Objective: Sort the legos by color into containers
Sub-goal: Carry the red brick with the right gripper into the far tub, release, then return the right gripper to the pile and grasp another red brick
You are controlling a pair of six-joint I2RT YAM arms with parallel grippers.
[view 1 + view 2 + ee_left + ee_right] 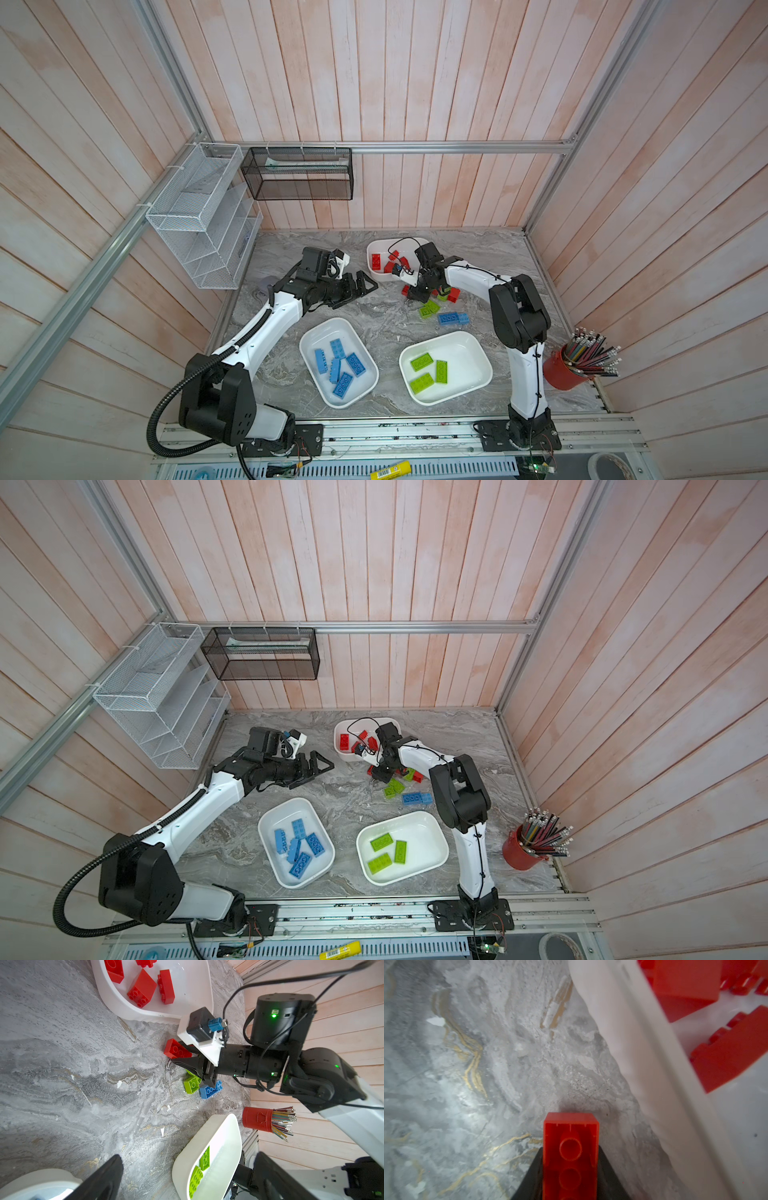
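The right gripper (419,294) clamps a red brick (570,1147) low over the table (488,1064), just beside the wall of the far tub (623,1043) holding reds. Lifted too little, the brick could catch the rim and twist loose — it sticks out well past the fingertips. The left gripper (360,292) gapes wide, empty.

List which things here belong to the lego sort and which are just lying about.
Job: red brick in right gripper; loose bricks; red-brick tub; blue-brick tub; green-brick tub.
Lying about: red pencil cup; white wire rack; black mesh basket; yellow tube.
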